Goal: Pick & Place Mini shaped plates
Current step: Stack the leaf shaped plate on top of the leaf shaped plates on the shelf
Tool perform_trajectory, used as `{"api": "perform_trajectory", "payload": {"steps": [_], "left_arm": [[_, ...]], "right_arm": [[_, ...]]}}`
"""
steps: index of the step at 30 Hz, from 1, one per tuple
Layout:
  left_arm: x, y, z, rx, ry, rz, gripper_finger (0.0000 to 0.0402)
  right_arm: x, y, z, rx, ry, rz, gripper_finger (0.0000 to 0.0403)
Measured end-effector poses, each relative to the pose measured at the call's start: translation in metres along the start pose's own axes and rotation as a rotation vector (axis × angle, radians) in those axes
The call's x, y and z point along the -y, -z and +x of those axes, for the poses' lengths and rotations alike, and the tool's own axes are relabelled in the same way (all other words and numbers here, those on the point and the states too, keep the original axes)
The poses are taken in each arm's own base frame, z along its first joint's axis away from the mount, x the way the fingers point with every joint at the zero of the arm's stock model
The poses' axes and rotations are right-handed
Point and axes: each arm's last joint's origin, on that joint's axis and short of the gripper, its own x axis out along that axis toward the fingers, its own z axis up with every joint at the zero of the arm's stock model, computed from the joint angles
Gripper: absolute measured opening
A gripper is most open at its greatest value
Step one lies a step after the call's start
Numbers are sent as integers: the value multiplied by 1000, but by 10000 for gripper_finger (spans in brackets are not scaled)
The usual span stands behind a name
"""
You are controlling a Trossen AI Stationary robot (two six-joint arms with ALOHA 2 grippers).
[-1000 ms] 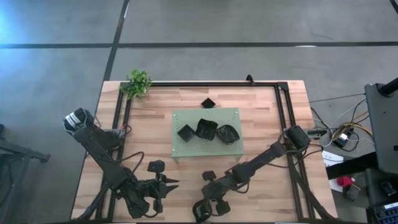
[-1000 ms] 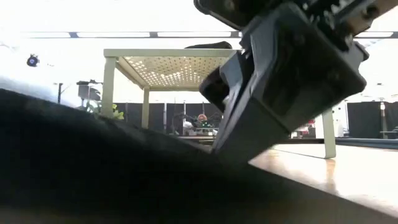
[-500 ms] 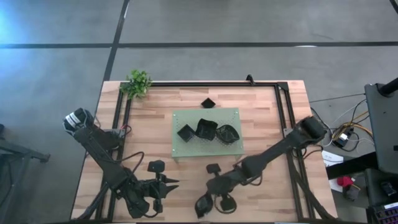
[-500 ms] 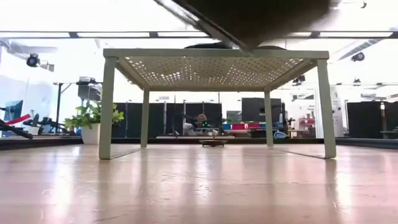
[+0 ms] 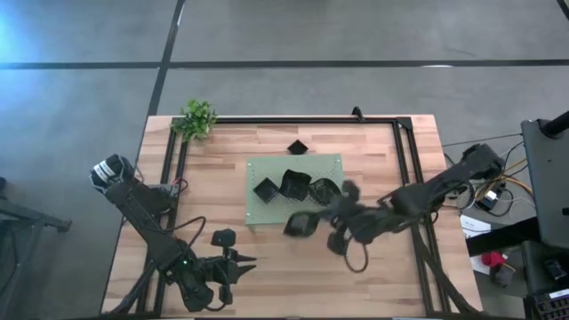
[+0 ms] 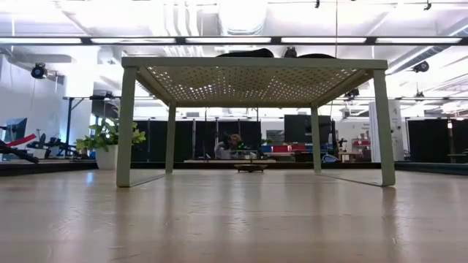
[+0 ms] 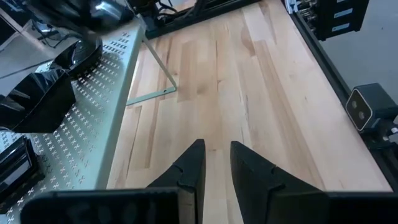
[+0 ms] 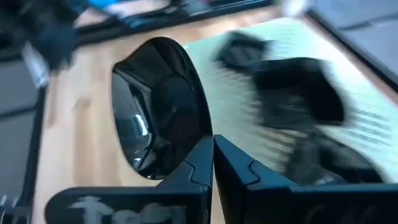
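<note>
One round plate (image 8: 158, 115) of the mini shaped plates, pinched at its rim by the clenched right pincer (image 8: 213, 162), carried on edge. Hangs at the near edge of the perforated green stand (image 5: 331, 164), above the desk (image 5: 222, 178). Three more plates (image 5: 294, 185) on the stand top, close together; another plate (image 5: 297, 148) alone on the desk beyond the stand.

Looks glossy, stiff and light; probably slippery and likely to chip if dropped. Thin raised rim as the only real hold, so best gripped across the rim wall, squarely, not by a corner of the fingertips. Likely to swing or slip in the jaws under a quick turn.

Little free room on the stand: open patches toward its near and far corners, beside the three dishes. Raised top on legs, so an edge to clear and a fall to the desk for anything set too near the rim. Wide bare wood in front and to both sides. Black frame rails along the desk edges.

Left pincer (image 7: 216, 165) parked over the near left of the desk, jaws slightly apart, grasping nothing.
</note>
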Motion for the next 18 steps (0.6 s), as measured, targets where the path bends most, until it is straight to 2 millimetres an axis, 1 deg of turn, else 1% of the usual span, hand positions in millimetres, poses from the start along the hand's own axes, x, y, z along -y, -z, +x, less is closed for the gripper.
{"api": "perform_trajectory", "payload": {"steps": [3,6,12,18], "left_arm": [[0,-1,0,9,-14,1,71],[-2,-1,0,28,-61,-2,71],[-2,-4,0,53,-89,-21,71],[-2,-4,0,53,-89,-21,71]], "right_arm": [[16,-3,-15,19,78,109,8],[29,-3,-23,1,127,202,8],[53,0,-27,-99,212,371,8],[73,2,-29,-149,319,445,8]]}}
